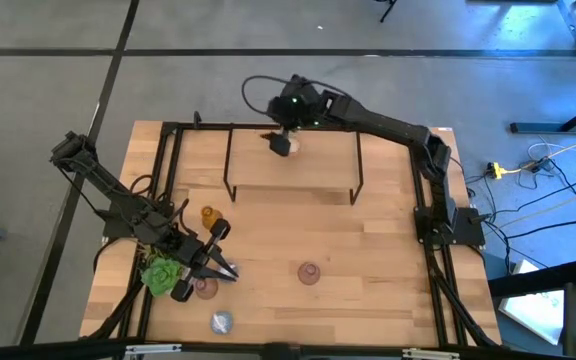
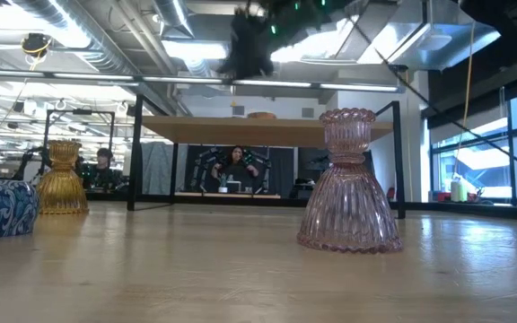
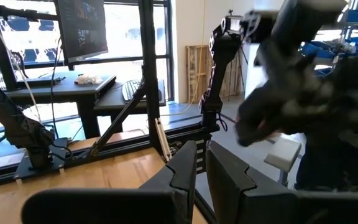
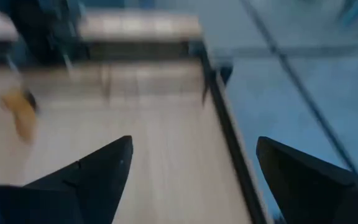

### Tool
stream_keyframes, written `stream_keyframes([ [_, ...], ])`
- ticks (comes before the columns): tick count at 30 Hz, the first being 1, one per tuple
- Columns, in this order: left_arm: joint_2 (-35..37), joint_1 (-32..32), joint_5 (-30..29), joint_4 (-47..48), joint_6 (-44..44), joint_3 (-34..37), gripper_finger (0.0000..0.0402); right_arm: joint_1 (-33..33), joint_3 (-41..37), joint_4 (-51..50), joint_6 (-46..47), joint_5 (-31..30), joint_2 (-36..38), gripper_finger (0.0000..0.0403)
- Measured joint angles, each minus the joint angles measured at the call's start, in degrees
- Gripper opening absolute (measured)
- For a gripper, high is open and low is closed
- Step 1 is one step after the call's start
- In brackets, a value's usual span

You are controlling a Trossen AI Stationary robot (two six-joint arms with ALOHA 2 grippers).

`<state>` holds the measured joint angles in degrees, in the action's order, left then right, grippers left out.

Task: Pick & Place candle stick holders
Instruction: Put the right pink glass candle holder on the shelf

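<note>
My right gripper [image 1: 286,128] is open, high over the far edge of the raised wooden shelf [image 1: 293,165]. Its wrist view [image 4: 191,168] shows nothing between the fingers. A cream-white holder [image 1: 281,144] sits on the shelf just below it. My left gripper [image 1: 226,270] is shut and empty at the near left, its fingers [image 3: 185,171] pointing toward the table's right. A pink holder [image 1: 205,288] stands right beside it. A second pink holder [image 1: 309,272] [image 2: 348,184], an amber holder [image 1: 208,215] [image 2: 63,178] and a silvery-blue holder [image 1: 222,322] [image 2: 3,208] stand upright on the table. The other silvery-blue holder is partly in view beneath my left gripper's fingertips.
A green succulent [image 1: 163,272] sits under the left arm at the near left. The shelf's black legs [image 1: 230,185] stand mid-table, and a black frame [image 1: 423,200] runs round the table's edges. People sit in the room beyond [image 2: 237,166].
</note>
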<state>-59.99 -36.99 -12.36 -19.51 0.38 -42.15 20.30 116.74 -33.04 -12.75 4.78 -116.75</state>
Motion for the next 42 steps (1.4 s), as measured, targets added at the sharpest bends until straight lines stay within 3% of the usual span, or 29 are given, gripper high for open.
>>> stream_keyframes([
  [5,0.0,0.0,0.0,0.0,0.4,0.0,0.0031,-3.1,6.9,-1.3,8.4,3.0,0.1,0.0346],
  [9,0.0,-0.6,0.0,0.0,0.4,0.0,0.0031,-7.1,10.9,-11.2,4.5,13.6,0.4,0.0346],
  [11,0.0,-0.8,0.0,0.1,0.4,0.0,0.0031,-10.5,11.3,-15.3,2.1,14.8,0.8,0.0346],
  [16,0.0,-1.2,0.0,0.1,0.4,0.0,0.0031,-22.4,10.9,-26.4,0.3,2.7,1.7,0.0346],
  [20,0.0,-1.2,0.0,0.0,0.4,0.0,0.0031,-33.2,6.4,-23.3,2.6,-6.7,1.7,0.0346],
  [24,0.0,-1.2,0.0,0.0,0.3,0.0,0.0031,-42.4,-0.5,-16.1,6.0,-15.0,1.8,0.0346],
  [27,0.0,-1.2,0.0,-0.1,-0.1,0.0,0.0031,-47.5,-7.7,-13.8,12.5,-24.8,3.7,0.0346],
  [31,0.0,-1.2,0.0,-0.1,-0.1,0.0,0.0031,-53.2,-21.2,-15.2,27.5,-44.5,11.3,0.0346],
  [34,0.0,-1.2,0.0,-0.3,0.3,0.0,0.0031,-57.5,-33.6,-15.4,42.8,-55.9,21.5,0.0346],
  [36,0.0,-1.2,0.0,-0.4,1.3,0.0,0.0031,-60.0,-42.1,-12.4,50.6,-57.1,29.3,0.0346],
  [39,0.0,-0.7,0.0,-1.1,3.1,0.0,0.0031,-61.8,-53.6,-1.7,54.1,-48.5,37.7,0.0346],
  [42,0.0,0.1,0.0,-1.4,3.4,0.0,0.0031,-62.4,-63.3,11.3,52.7,-41.1,41.2,0.0346],
])
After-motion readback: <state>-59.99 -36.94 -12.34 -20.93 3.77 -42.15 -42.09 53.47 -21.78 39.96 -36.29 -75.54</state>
